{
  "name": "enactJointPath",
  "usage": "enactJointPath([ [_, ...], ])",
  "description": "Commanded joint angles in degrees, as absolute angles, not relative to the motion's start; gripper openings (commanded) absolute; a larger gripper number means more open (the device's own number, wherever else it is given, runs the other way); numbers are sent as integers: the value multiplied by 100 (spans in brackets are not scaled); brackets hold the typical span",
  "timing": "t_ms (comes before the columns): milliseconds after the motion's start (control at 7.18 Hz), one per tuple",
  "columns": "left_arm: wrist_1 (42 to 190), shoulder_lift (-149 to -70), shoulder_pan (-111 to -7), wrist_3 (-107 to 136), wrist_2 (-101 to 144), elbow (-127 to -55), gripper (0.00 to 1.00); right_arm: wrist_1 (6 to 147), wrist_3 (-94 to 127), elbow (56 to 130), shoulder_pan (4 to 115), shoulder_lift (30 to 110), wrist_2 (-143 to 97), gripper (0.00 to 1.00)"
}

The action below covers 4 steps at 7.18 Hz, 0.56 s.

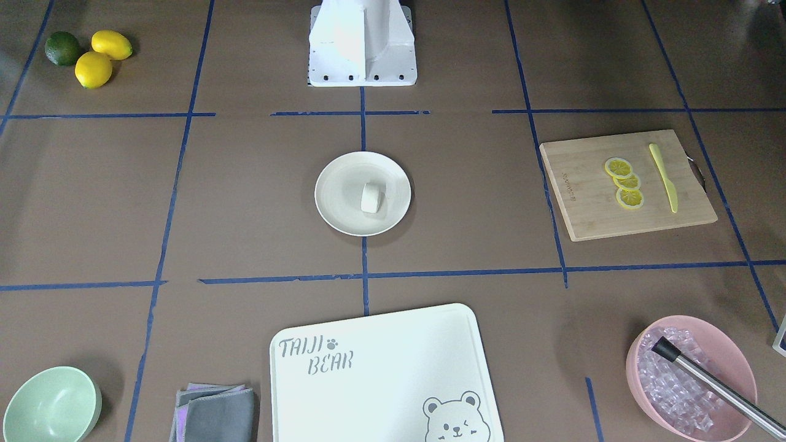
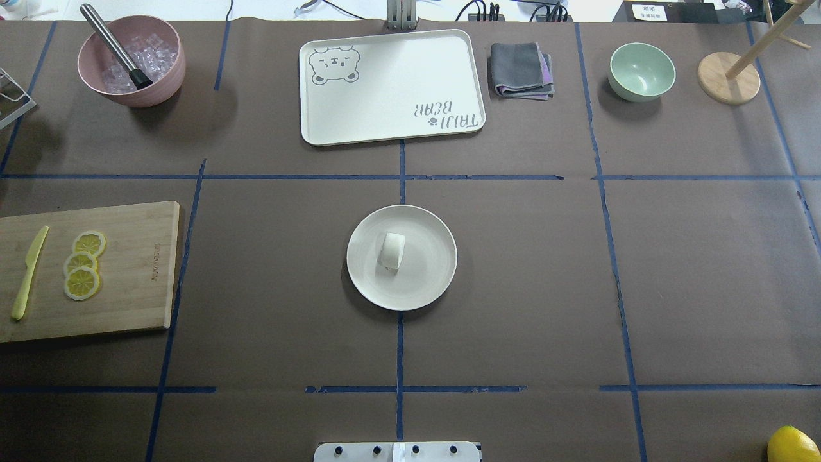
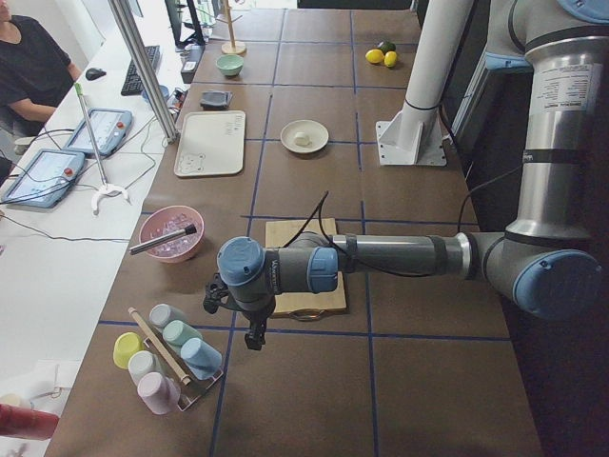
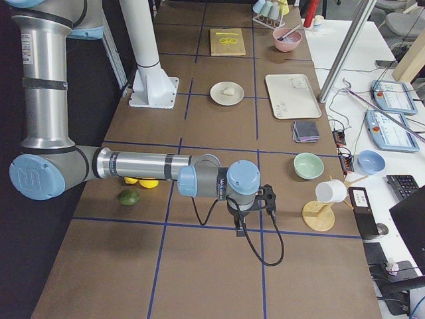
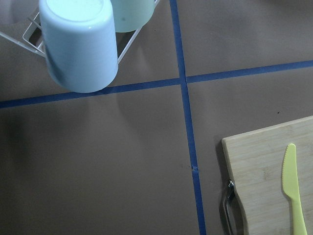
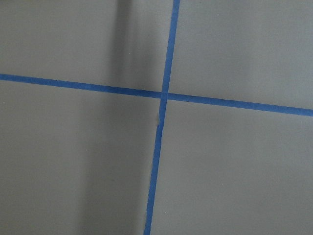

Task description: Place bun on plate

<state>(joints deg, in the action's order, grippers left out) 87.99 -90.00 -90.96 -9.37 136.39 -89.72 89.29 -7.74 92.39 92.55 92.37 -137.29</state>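
Observation:
The small white bun (image 1: 372,197) (image 2: 392,250) lies just left of the middle of the round cream plate (image 1: 339,175) (image 2: 431,273) at the table's centre. Nothing touches it. The side views show it far off, the bun (image 3: 303,139) (image 4: 228,91) on the plate (image 3: 288,134) (image 4: 216,97). My left gripper (image 3: 253,331) hangs over the table's left end, near the cup rack. My right gripper (image 4: 241,226) hangs over the right end. Both show only in the side views, and both are open.
A wooden board (image 2: 128,269) with lemon slices (image 2: 82,264) and a yellow knife (image 2: 29,273) lies at the left. Along the far side stand a pink bowl of ice (image 2: 160,80), a white tray (image 2: 391,86), folded cloths (image 2: 521,69) and a mint-green bowl (image 2: 641,70). Cups on a rack (image 5: 78,44).

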Motion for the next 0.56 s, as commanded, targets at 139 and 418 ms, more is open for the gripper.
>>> enactJointPath([
  [139, 8798, -9000, -9105, -923, 13623, -8974, 100, 8930, -773, 9237, 9255, 9263, -13729, 100],
  [418, 8807, -9000, -9105, -923, 13623, -8982, 100, 8930, -773, 9229, 9255, 9281, -13729, 100],
])
